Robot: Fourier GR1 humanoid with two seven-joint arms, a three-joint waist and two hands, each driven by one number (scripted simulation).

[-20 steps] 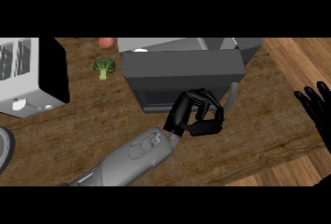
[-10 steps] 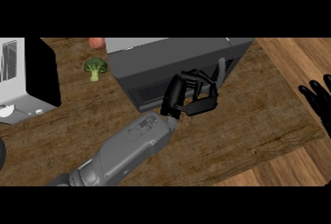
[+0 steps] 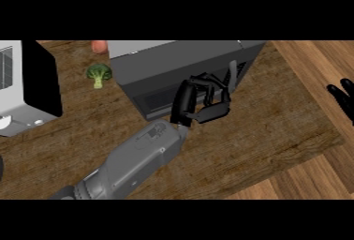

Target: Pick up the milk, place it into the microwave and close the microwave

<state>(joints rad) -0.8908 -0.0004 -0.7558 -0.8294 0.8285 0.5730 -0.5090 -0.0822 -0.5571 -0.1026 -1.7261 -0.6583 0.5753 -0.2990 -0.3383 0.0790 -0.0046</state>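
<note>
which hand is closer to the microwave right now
Left. The left hand is at the microwave's front face, overlapping its door. The right hand rests open at the view's right edge, well apart from it.

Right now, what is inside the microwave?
Nothing inside shows: seen from above, the microwave hides its interior behind its top and door. The left hand, fingers curled, is at the door. Contents cannot be told.
</note>
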